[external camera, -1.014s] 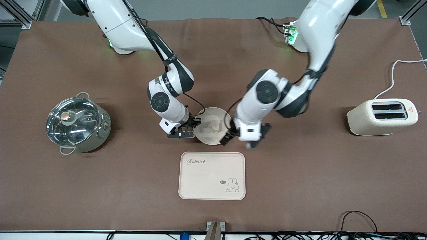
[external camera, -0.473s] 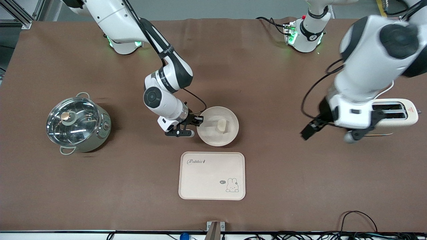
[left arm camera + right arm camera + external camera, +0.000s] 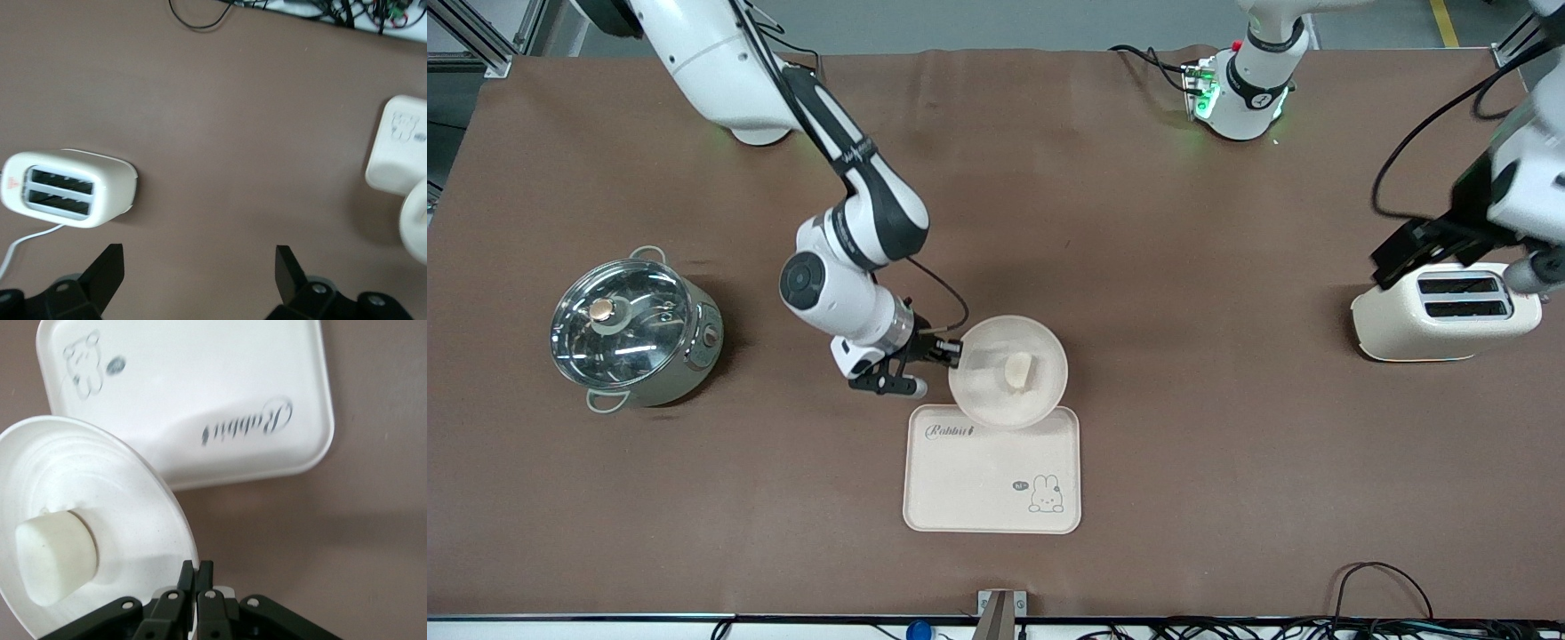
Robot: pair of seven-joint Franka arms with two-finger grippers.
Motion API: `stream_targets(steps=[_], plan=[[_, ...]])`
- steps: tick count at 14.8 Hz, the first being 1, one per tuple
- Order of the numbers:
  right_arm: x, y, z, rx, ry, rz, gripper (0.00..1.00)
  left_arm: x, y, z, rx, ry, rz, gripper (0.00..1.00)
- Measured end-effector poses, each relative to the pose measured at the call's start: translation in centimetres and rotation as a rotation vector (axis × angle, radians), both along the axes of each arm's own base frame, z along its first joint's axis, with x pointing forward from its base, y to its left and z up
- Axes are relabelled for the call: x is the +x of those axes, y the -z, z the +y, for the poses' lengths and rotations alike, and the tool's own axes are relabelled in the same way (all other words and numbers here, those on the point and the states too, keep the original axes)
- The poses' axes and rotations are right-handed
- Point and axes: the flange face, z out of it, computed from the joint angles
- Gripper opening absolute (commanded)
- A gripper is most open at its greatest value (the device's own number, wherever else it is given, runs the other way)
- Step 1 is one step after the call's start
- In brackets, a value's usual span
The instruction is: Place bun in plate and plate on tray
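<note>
The cream-white plate (image 3: pixel 996 391) is held in the air by its rim, its lower part over the tray's edge farthest from the front camera. The pale bun (image 3: pixel 1018 370) lies in it. My right gripper (image 3: pixel 953 352) is shut on the plate's rim; in the right wrist view its fingers (image 3: pixel 197 572) pinch the rim of the plate (image 3: pixel 120 500) with the bun (image 3: pixel 55 555) inside. The cream Rabbit tray (image 3: pixel 992 476) lies on the table, and also shows in the right wrist view (image 3: pixel 200 387). My left gripper (image 3: pixel 1449 253) is open and empty above the toaster.
A cream toaster (image 3: pixel 1445 311) stands toward the left arm's end of the table, also in the left wrist view (image 3: pixel 67 188). A steel pot with a glass lid (image 3: pixel 633 329) stands toward the right arm's end. Cables run along the table's front edge.
My right gripper has lifted the plate with the bun and carried it toward the tray, now overlapping its edge. My left arm has swung away from the plate to above the toaster.
</note>
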Motion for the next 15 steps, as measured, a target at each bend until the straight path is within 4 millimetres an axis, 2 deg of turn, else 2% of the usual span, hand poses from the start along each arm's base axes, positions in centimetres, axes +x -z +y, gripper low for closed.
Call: stream_targets(steps=[3,5,7,10,14,15], plan=[[4.4,2.9,-2.3,0.013,0.069,-0.001,0.00,-2.5,-1.5,3.7,-0.011,0.059,0.052,1.00],[7.0,4.2,-3.3,0.024,0.098,0.007,0.00,-3.4,-1.7,4.3,-0.012,0.063,0.059,1.00],[8.7,5.1,-3.6,0.023,0.106,0.011,0.00,-3.7,-1.4,4.1,-0.013,0.066,0.070,1.00],[9.4,6.3,-3.4,0.008,0.088,0.019,0.00,-3.8,-1.2,3.9,-0.013,0.070,0.077,1.00],[9.2,6.5,-2.9,-0.011,0.065,0.024,0.01,-3.9,-1.4,3.9,-0.013,0.070,0.077,1.00],[9.2,6.5,-2.9,-0.013,0.062,0.026,0.07,-3.9,-1.4,3.9,-0.013,0.070,0.076,1.00]])
